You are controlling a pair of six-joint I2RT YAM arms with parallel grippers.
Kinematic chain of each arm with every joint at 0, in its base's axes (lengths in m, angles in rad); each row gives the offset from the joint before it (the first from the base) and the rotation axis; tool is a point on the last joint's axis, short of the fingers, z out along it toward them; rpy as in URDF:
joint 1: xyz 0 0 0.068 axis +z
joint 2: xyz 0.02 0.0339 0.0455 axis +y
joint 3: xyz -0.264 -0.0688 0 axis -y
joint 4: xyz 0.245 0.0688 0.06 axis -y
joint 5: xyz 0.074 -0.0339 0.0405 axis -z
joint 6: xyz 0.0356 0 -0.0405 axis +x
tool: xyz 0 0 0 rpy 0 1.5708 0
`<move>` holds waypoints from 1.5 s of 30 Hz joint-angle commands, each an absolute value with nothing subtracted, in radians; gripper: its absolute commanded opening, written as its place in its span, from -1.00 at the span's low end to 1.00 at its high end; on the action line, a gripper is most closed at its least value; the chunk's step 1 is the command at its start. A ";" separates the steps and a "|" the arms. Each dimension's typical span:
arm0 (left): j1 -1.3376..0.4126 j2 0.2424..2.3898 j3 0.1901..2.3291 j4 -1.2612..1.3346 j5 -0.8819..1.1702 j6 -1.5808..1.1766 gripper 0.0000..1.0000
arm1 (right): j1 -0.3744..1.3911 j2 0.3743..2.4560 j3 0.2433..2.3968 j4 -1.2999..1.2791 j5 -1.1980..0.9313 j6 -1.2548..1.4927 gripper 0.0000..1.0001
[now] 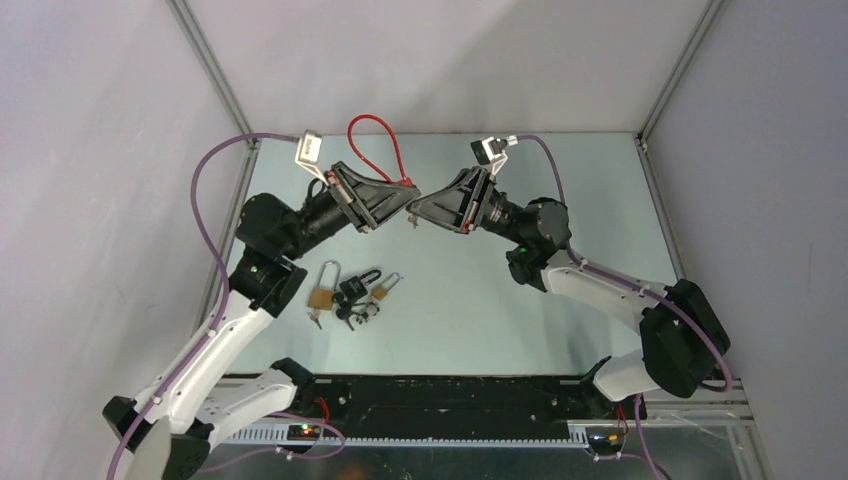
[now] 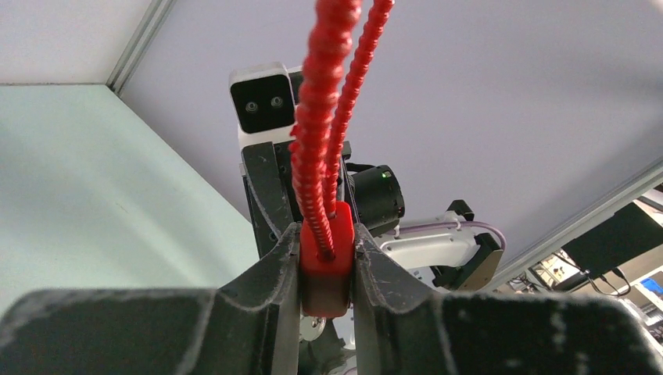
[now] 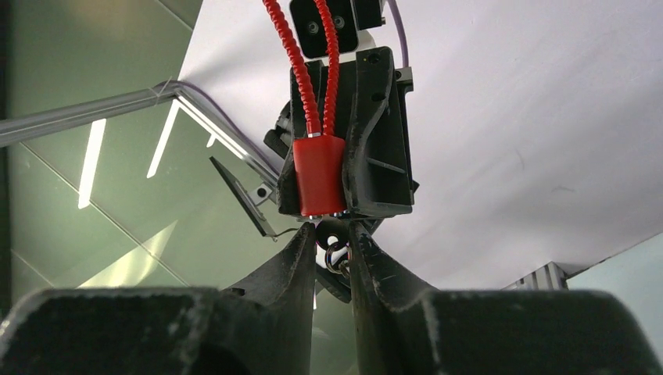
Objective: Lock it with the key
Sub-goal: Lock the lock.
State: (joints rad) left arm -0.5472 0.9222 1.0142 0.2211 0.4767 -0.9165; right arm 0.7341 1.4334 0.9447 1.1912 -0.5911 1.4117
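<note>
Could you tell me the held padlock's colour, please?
Red padlock, clearest in the left wrist view.

Bright, even light; left pincer (image 2: 327, 238) slightly blurred.

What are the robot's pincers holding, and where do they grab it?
Left pincer grips the red lock by its body; right pincer pinches the key below it.

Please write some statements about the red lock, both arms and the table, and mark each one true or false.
1. The left jaws are shut on the red lock. True.
2. The red lock lies flat on the table. False: it is held up above the table.
3. Its loop is a red cable. True.
4. The right jaws are spread wide open. False: they are closed on a small key just under the lock.
5. A brass lock lies near the left arm. True.
</note>
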 commanded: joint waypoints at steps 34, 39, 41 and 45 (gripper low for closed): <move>-0.544 0.942 0.986 0.150 0.205 -0.874 -1.00 | 0.923 1.332 1.187 0.068 0.098 0.372 -1.00; -0.544 0.952 0.988 0.133 0.183 -0.852 -1.00 | 0.957 1.345 1.206 0.032 0.224 0.257 -0.77; -0.545 0.949 0.991 0.132 0.178 -0.838 -1.00 | 0.939 1.328 1.195 0.028 0.159 0.268 -0.15; -0.544 0.941 0.995 0.132 0.183 -0.807 -1.00 | 0.855 1.228 1.108 0.131 -0.145 0.365 0.52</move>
